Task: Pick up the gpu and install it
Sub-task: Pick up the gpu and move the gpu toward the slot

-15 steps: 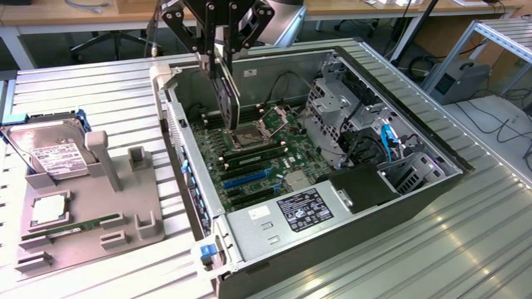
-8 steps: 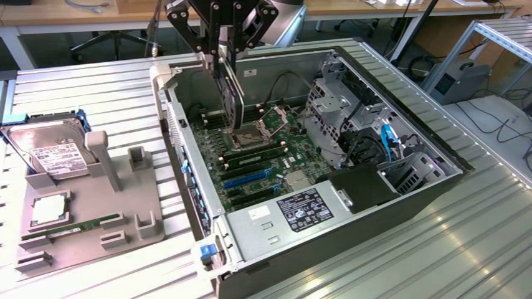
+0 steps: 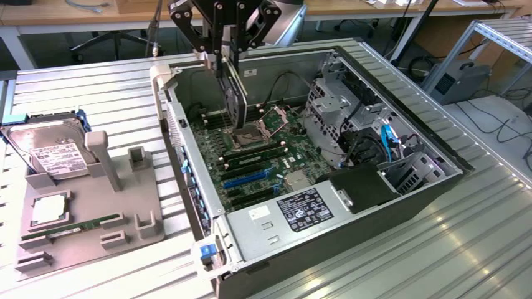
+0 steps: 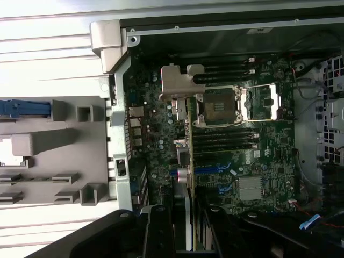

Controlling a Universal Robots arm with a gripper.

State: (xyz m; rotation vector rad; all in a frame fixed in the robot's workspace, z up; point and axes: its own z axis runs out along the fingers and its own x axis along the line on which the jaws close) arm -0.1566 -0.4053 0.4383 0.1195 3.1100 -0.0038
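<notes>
1. Gripper [image 3: 226,59] is clenched on the gpu [image 3: 236,99], fingers pinching its upper edge.
2. The gpu hangs upright, on edge, above the open case [image 3: 390,75]. In the wrist view its silver bracket [image 4: 180,80] sits at the end toward the top of the picture.
3. Its lower edge is over the motherboard [image 3: 275,149], just beside the open socket [image 3: 253,132]. I cannot tell how high over it, or whether it touches.
4. Blue slots [image 3: 245,177] lie bare further along the board.
5. On the exterior view's left, a grey tray [image 3: 83,249] carries a hard drive [image 3: 54,152] and a RAM stick [image 3: 71,227].
</notes>
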